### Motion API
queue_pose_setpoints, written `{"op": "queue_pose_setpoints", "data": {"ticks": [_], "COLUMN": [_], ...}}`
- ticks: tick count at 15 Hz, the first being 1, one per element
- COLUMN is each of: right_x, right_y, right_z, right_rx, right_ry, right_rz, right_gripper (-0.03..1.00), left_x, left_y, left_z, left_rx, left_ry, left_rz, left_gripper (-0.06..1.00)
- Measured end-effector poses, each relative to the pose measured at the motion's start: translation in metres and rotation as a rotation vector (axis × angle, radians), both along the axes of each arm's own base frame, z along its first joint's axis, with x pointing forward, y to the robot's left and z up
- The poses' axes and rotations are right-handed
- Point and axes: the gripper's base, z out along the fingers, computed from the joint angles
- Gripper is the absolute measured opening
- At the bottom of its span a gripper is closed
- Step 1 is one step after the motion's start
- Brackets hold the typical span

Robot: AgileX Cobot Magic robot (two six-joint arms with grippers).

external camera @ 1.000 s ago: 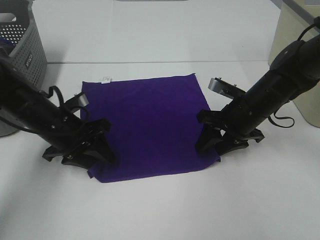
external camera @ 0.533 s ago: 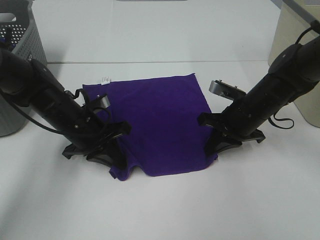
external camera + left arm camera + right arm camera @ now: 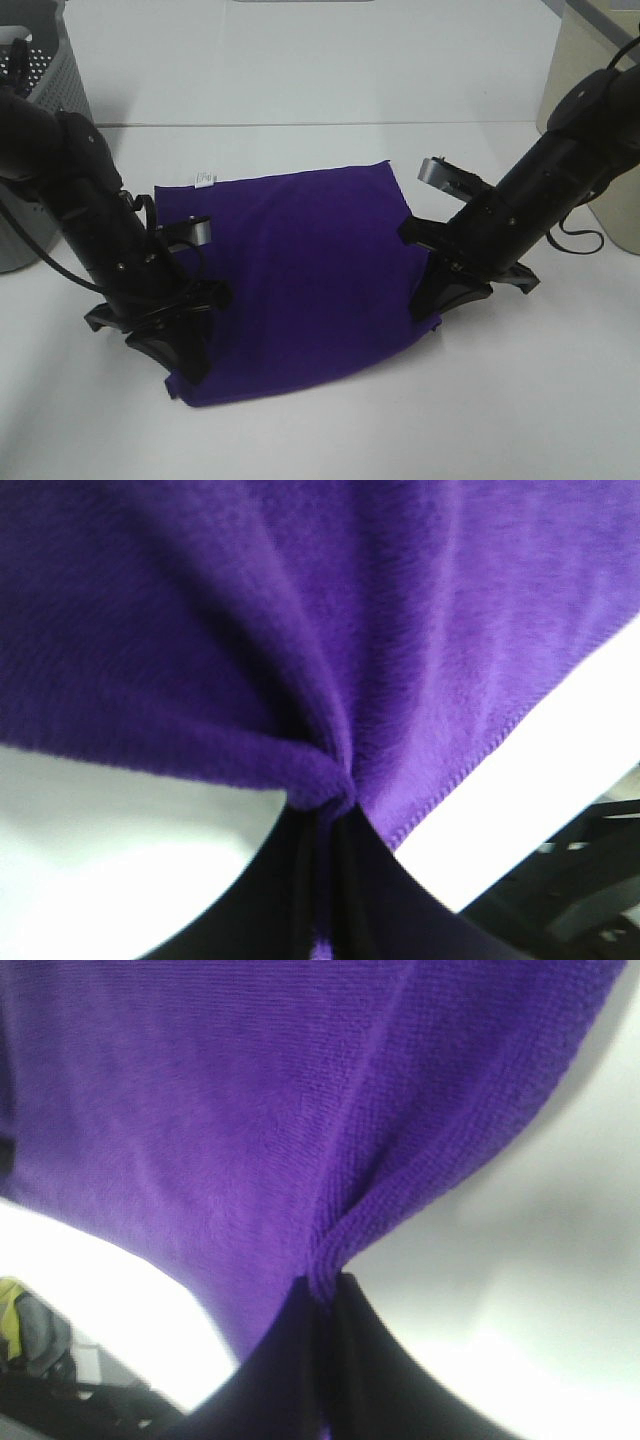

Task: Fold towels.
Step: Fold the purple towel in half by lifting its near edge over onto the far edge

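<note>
From high up I count one purple towel (image 3: 300, 270), roughly square with no clear long axis. It lies spread on the surface (image 3: 330, 430), white tag (image 3: 205, 180) at its far left corner. My left gripper (image 3: 186, 352) is at its near left corner and my right gripper (image 3: 432, 302) at its right edge. In the left wrist view, that gripper is clamped on bunched towel. In the right wrist view, that gripper likewise pinches the hem.

One towel (image 3: 300, 260) (purple); one basket (image 3: 72, 92); two arms, left (image 3: 90, 220) and right (image 3: 550, 190).
</note>
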Motion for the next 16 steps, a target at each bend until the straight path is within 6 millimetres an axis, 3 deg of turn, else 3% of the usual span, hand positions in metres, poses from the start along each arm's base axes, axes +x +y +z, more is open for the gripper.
{"op": "queue_pose_setpoints", "data": {"ticks": [5, 7, 12, 14, 16], "right_x": [-0.014, -0.004, 0.068, 0.095, 0.113], "right_y": [0.002, 0.003, 0.011, 0.015, 0.015], "right_z": [0.049, 0.055, 0.084, 0.091, 0.085], "right_rx": [0.049, 0.033, -0.001, -0.013, -0.048], "right_ry": [0.014, -0.054, -0.349, -0.424, -0.448], "right_rz": [0.025, 0.023, -0.003, -0.013, -0.015], "right_gripper": [0.02, 0.02, 0.02, 0.02, 0.02], "left_x": [-0.003, 0.008, 0.074, 0.102, 0.126], "left_y": [0.019, 0.025, 0.031, 0.027, 0.023], "left_z": [0.047, 0.062, 0.1, 0.106, 0.107], "left_rx": [0.179, 0.185, 0.165, 0.158, 0.162], "left_ry": [-0.088, -0.138, -0.399, -0.497, -0.56], "left_rz": [-0.028, 0.015, 0.091, 0.101, 0.098], "left_gripper": [0.0, 0.0, 0.0, 0.0, 0.0]}}
